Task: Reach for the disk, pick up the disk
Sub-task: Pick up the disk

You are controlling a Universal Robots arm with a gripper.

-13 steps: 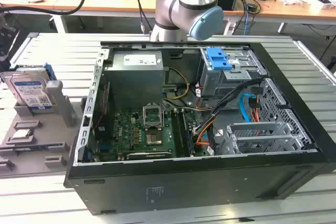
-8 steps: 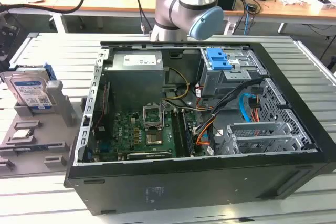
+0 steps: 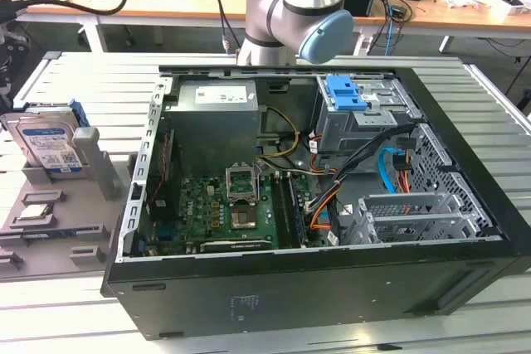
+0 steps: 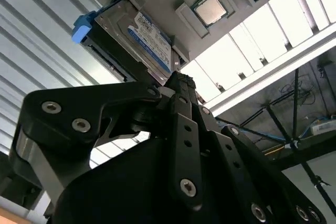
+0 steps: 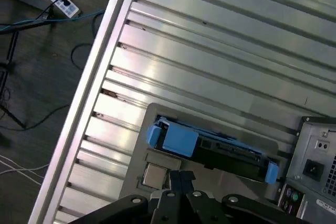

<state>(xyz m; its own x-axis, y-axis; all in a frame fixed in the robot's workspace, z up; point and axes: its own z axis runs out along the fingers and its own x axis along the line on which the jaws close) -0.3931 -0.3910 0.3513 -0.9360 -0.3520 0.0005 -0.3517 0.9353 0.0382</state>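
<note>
The disk (image 3: pixel 46 143) stands on edge in a grey holder (image 3: pixel 91 167) at the exterior view's left, showing its silver face, white-and-blue label and blue side frame. The second wrist view shows the disk (image 4: pixel 142 38) label side on, with my gripper (image 4: pixel 177 80) pointing at it and its black fingertips (image 4: pixel 181 85) drawn together. In the first wrist view the disk (image 5: pixel 181 140) is seen edge-on with its blue frame, and the gripper (image 5: pixel 178 178) hangs apart from it, holding nothing. The arm's grey and blue joint (image 3: pixel 303 14) rises behind the computer case.
An open black computer case (image 3: pixel 315 196) with a motherboard and cables lies beside the holder on the slatted metal table (image 3: pixel 75 72). A processor chip (image 4: pixel 210 10) sits in the grey fixture next to the disk. The table's edge (image 5: pixel 89 93) borders floor with cables.
</note>
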